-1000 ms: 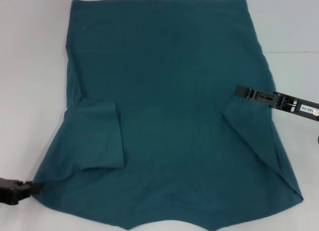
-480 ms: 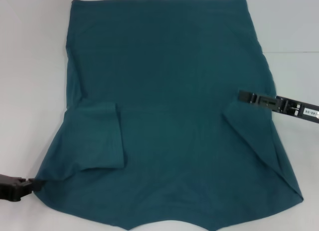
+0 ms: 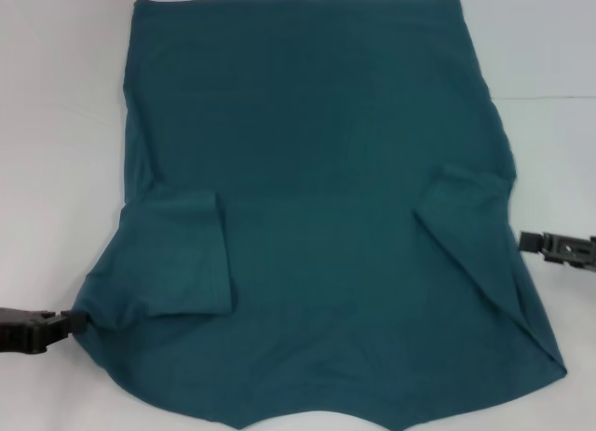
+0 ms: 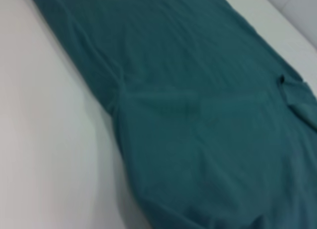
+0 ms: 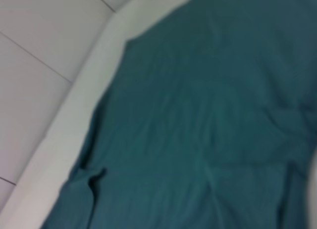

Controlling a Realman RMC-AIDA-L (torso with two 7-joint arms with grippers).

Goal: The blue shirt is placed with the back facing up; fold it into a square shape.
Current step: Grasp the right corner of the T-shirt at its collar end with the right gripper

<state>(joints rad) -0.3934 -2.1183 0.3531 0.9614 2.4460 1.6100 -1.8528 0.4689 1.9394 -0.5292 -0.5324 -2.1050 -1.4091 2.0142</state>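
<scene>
The blue shirt [image 3: 317,198] lies flat on the white table, plain side up, with both sleeves folded inward over the body. My left gripper [image 3: 63,321] is at the near left corner, shut on the shirt's shoulder edge, where the cloth is bunched and drawn toward it. My right gripper [image 3: 526,240] hovers just off the shirt's right edge, beside the folded right sleeve [image 3: 466,217] and apart from it. The left wrist view shows the shirt [image 4: 198,105] stretching away, and the right wrist view shows the shirt [image 5: 208,130] from above. Neither wrist view shows fingers.
Bare white table [image 3: 56,124] runs along both sides of the shirt. A table edge and a tiled floor [image 5: 44,51] show in the right wrist view. The shirt's near edge runs along the bottom of the head view.
My right gripper has left the folded right sleeve, moving outward and nearer to me, off the shirt. My left gripper has shifted slightly up and inward, dragging the shoulder corner with it.
</scene>
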